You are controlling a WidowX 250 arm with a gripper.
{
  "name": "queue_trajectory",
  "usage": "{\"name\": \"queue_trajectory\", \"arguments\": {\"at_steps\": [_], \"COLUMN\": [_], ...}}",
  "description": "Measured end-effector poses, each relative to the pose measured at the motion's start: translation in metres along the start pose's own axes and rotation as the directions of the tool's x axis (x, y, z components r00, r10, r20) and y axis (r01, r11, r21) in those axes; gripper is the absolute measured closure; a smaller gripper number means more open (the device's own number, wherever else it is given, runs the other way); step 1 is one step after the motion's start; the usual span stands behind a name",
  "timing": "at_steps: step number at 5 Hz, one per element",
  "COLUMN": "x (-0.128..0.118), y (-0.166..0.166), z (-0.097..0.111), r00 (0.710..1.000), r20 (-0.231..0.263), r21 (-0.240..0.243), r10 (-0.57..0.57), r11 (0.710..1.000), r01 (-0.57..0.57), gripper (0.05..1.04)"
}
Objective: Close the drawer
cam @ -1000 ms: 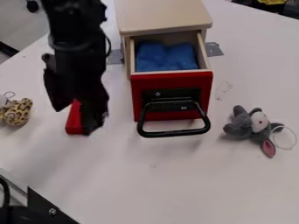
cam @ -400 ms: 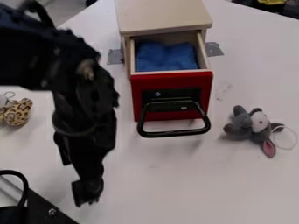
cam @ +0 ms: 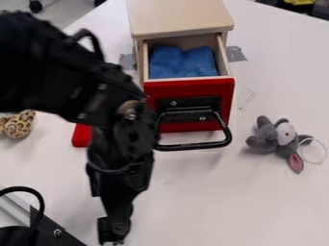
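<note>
Nearest me is the black two-finger gripper (cam: 114, 230), low over the white table (cam: 212, 206) and well apart from the drawer; I can't tell how far open it is, and I see nothing held in it. Beyond it juts the black bar handle (cam: 193, 146), which looks stiff, smooth and perhaps slippery, so I'd not count on a pinch there (no pinch is needed to shut it, anyway). Behind that stands the red drawer front (cam: 189, 88), rigid by the look of it: I'd push squarely near its middle, since an off-centre shove might bind the runners. The drawer is pulled out from the pale wooden cabinet (cam: 180, 18), with soft, probably light blue cloth (cam: 183, 62) inside adding little weight.
</note>
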State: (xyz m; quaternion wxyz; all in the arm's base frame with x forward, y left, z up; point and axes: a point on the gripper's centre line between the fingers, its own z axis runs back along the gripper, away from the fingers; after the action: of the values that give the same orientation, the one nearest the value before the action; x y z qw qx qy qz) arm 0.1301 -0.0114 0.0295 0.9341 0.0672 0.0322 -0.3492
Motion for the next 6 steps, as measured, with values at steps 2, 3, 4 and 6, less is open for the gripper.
{"name": "queue_trajectory", "arguments": {"at_steps": [2, 3, 4, 6], "x": [0.035, 0.046, 0.053, 0.06], "y": [0.009, 0.015, 0.02, 0.017], "z": [0.009, 0.007, 0.006, 0.01], "r00": [0.999, 0.998, 0.997, 0.995], "r20": [0.024, 0.018, 0.021, 0.028], "r21": [-0.037, -0.048, -0.053, -0.076], "r10": [0.045, 0.059, 0.073, 0.093], "r11": [0.998, 0.997, 0.996, 0.993], "r01": [-0.044, -0.058, -0.072, -0.09], "gripper": [0.087, 0.087, 0.087, 0.087]}}
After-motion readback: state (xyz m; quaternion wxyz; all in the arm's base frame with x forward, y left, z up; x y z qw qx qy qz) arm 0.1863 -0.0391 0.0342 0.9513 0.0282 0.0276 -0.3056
